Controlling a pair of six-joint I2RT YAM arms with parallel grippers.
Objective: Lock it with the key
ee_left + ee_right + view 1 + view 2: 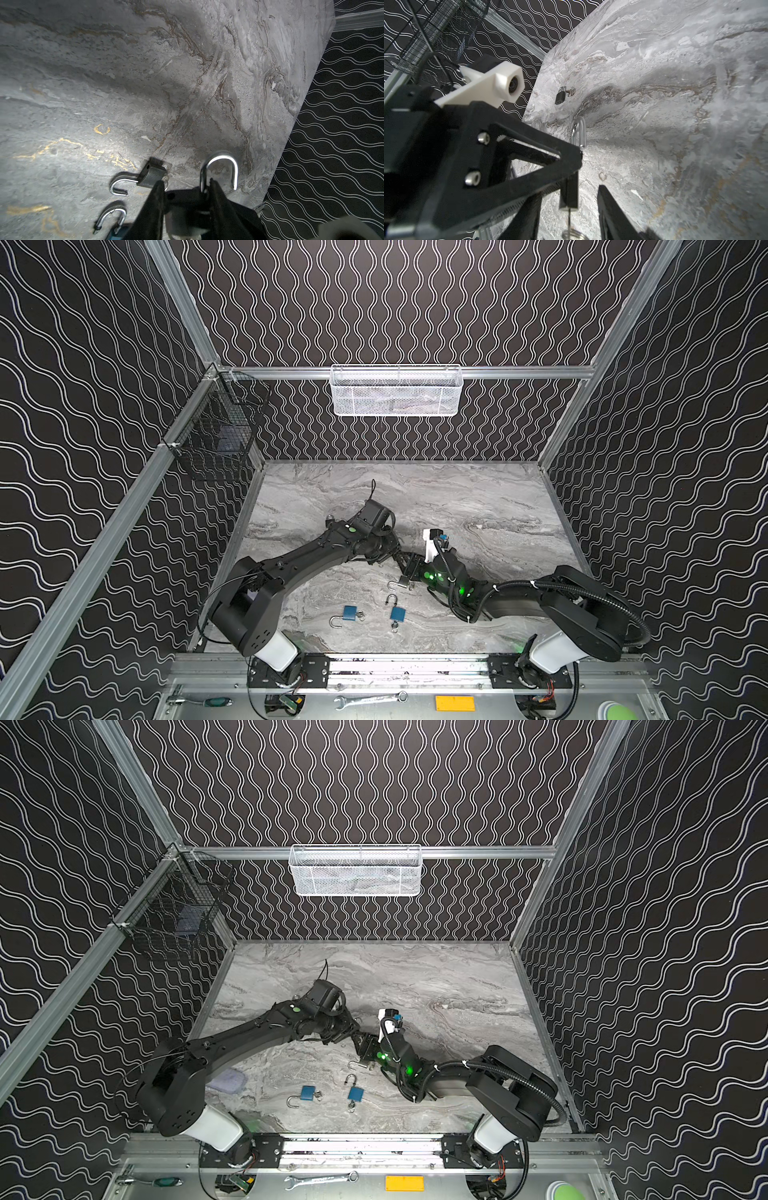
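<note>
The left gripper (186,184) squeezes the hard padlock (187,199) by its body, and its thin key (569,217), likely slippery, sticks out between the right gripper's (569,205) open fingers, best pinched on its flat sides.

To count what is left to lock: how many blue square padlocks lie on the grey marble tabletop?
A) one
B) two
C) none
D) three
B: in a top view the left blue padlock and the right blue padlock lie on the marble tabletop.
</note>
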